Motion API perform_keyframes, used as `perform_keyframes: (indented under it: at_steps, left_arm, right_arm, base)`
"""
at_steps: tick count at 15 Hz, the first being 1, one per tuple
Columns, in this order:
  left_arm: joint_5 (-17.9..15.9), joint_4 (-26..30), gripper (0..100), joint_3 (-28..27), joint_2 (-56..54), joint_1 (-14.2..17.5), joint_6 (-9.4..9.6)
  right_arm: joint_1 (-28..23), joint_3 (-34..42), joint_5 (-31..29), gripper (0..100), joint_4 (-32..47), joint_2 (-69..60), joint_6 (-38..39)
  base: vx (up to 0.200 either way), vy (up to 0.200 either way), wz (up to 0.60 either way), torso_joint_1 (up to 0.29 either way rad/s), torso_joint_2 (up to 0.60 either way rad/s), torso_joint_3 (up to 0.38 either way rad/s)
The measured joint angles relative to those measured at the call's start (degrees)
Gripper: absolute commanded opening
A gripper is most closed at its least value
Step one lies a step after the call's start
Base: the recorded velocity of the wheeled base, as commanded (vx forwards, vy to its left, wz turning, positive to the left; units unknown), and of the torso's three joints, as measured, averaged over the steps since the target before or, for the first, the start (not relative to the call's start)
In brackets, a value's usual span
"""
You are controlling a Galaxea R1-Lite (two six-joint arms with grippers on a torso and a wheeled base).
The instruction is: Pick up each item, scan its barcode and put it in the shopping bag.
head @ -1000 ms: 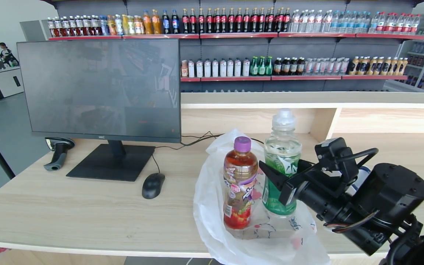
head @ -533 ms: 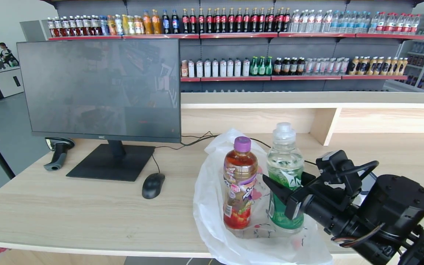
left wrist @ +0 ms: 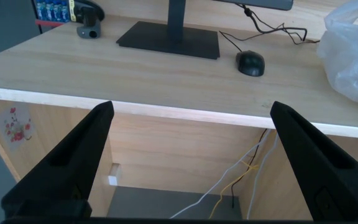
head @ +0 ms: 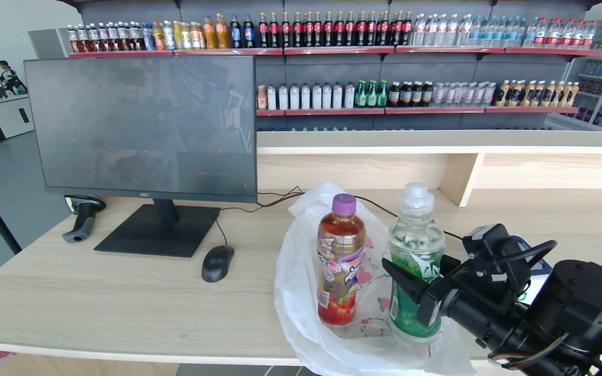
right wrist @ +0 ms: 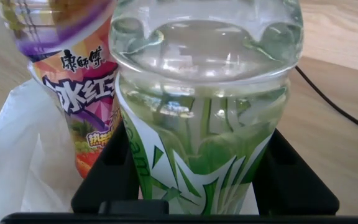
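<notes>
**Right gripper clamped on the green-label bottle at the bag**

Your right gripper (head: 415, 263) sits at the near right of the counter (head: 123, 303), its two fingers closed on either side of the green-label bottle (head: 416, 245). It grips the bottle around the upper to middle part of the label. The bottle is upright, clear above the label and topped by a pale cap. Its base is down at the plastic of the shopping bag (head: 301, 271); you cannot tell whether it rests there or is held just above.

Just left of it, the purple-capped bottle (head: 340, 261) of reddish drink stands upright on the bag, close to the green one but apart from it. The white bag is crumpled, with its plastic rising behind both bottles.

Your left gripper (left wrist: 191, 107) is just in front of the counter's near edge, its fingers spread wide with nothing between them.

Farther left on the counter is a dark monitor (head: 141, 125) on its stand. A black mouse (head: 217, 262) lies near the stand, and a handheld scanner (head: 82, 216) lies at the far left. Shelves (head: 384, 50) of drinks line the wall behind.
</notes>
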Motion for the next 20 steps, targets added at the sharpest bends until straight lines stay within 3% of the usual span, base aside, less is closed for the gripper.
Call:
perform_keyframes:
  at_steps: [6, 12, 20]
  left_arm:
    - [0.0, 0.0, 100, 0.0, 0.0, 0.0, -0.01]
    - [0.0, 0.0, 100, 0.0, 0.0, 0.0, -0.01]
    - [0.0, 0.0, 100, 0.0, 0.0, -0.1, 0.05]
  right_arm:
    - [0.1, 3.2, 0.0, 0, 0.1, -0.8, -0.1]
    - [0.0, -3.9, 0.0, 0, 0.5, -0.7, -0.1]
    - [-0.4, -6.9, 0.1, 0, 0.3, 2.0, 0.0]
  base:
    - [0.000, 0.000, 0.00, 0.000, 0.00, 0.000]
    - [0.000, 0.000, 0.00, 0.000, 0.00, 0.000]
    - [0.000, 0.000, 0.00, 0.000, 0.00, 0.000]
